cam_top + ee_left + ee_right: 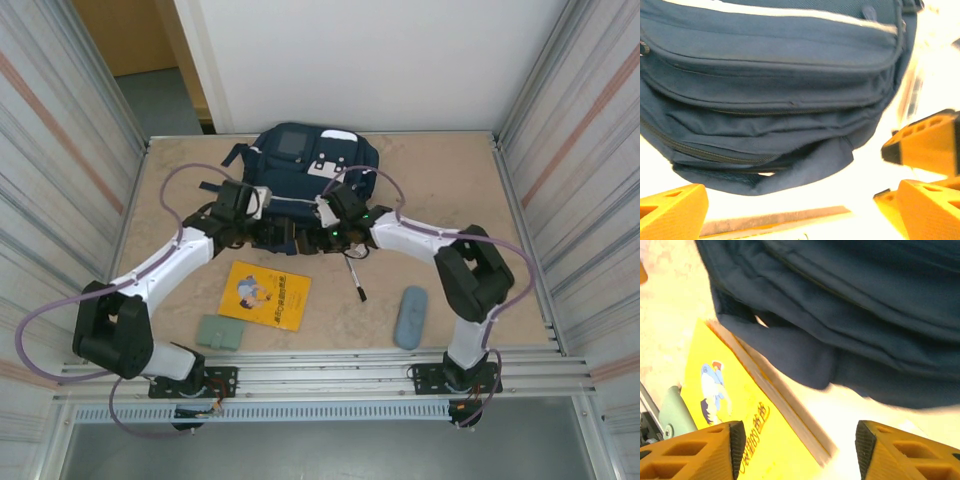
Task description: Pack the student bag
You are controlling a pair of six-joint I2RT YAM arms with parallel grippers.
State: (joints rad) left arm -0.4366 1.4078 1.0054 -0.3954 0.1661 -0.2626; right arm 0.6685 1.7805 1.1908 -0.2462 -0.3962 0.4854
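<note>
Navy fabric sags: the student bag (pixel 305 165) lies at the far middle of the bench (pixel 450 190), just beyond your left hand (pixel 800 212) and right hand (pixel 800 445), both spread and empty. Unheld, its mouth could slump shut and snag the yellow book (pixel 265 295).

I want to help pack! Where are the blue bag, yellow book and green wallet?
student bag (pixel 285 175): top view, navy front panel.
yellow book (pixel 266 296): top view, cover's middle.
green wallet (pixel 221 332): top view, its middle.
</note>
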